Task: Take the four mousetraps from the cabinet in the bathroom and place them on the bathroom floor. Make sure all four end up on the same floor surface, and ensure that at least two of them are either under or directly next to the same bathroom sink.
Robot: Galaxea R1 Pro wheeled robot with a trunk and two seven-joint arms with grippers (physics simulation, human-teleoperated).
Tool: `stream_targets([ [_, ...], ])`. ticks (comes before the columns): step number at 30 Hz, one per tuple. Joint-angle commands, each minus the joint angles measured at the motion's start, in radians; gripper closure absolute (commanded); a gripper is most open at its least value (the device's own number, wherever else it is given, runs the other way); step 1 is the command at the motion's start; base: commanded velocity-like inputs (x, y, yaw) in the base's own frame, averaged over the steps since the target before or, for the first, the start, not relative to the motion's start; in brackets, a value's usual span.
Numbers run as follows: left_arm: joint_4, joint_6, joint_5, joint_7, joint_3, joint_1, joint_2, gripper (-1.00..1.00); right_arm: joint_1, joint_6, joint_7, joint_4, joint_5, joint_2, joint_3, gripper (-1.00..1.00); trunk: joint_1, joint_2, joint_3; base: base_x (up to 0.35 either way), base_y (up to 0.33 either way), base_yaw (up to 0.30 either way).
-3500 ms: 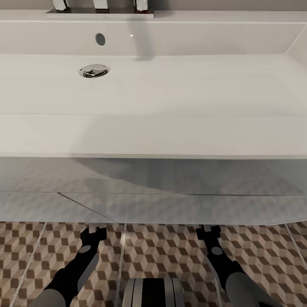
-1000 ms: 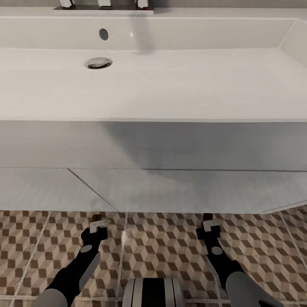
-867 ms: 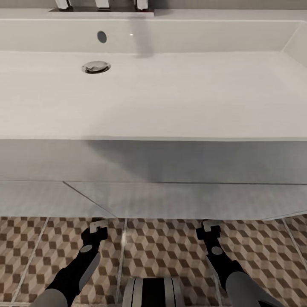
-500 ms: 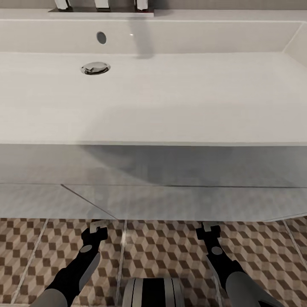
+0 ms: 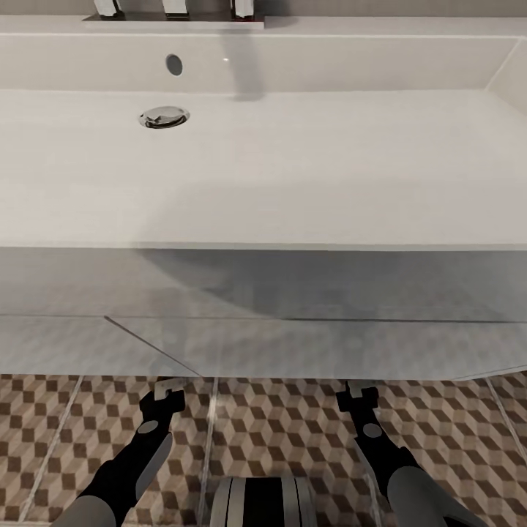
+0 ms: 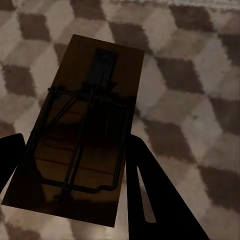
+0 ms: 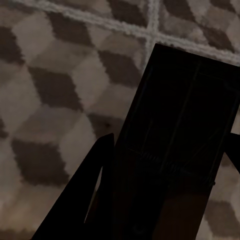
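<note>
Mousetraps in both jaws, above bathroom floor.

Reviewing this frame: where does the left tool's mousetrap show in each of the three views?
Head view: a pale sliver at the left tool, by the sink front.
Left wrist view: mousetrap between the fingers, centre-left.
Right wrist view: a different trap.
Shared landmark: cube-pattern floor tiles.

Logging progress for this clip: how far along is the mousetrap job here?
Each gripper, left and right, holds a flat brown wooden mousetrap above the cube-patterned tile floor, beside the long white sink. None visibly placed; the other two are unseen.
</note>
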Motion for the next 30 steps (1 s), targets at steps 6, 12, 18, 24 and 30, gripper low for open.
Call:
stream_targets([
  [6, -0.001, 0.001, 0.007, 0.011, -0.008, 0.000, 0.003, 1.00, -0.001, -0.004, 0.000, 0.000, 0.009, 0.001, -0.007, 1.00, 0.000, 0.000, -0.001, 0.033, 0.000, 0.000],
  [12, -0.001, 0.001, 0.008, 0.012, -0.008, 0.000, 0.003, 1.00, -0.001, -0.004, 0.000, 0.001, 0.009, 0.001, -0.007, 1.00, 0.000, 0.000, -0.001, 0.008, 0.000, 0.000],
  [18, -0.001, 0.002, 0.008, 0.011, -0.008, 0.000, 0.002, 1.00, -0.001, -0.004, 0.000, 0.000, 0.009, 0.001, -0.007, 1.00, 0.000, 0.000, -0.001, 0.029, 0.000, 0.000],
  [24, -0.001, 0.001, 0.008, 0.012, -0.008, 0.000, 0.002, 1.00, -0.001, -0.004, 0.001, 0.001, 0.009, 0.001, -0.007, 1.00, 0.000, 0.000, -0.001, 0.025, 0.000, 0.000],
  [30, -0.001, 0.001, 0.008, 0.013, -0.008, 0.000, 0.001, 1.00, -0.001, -0.004, 0.001, 0.001, 0.009, 0.001, -0.007, 1.00, 0.000, 0.000, -0.001, 0.004, 0.000, 0.000],
])
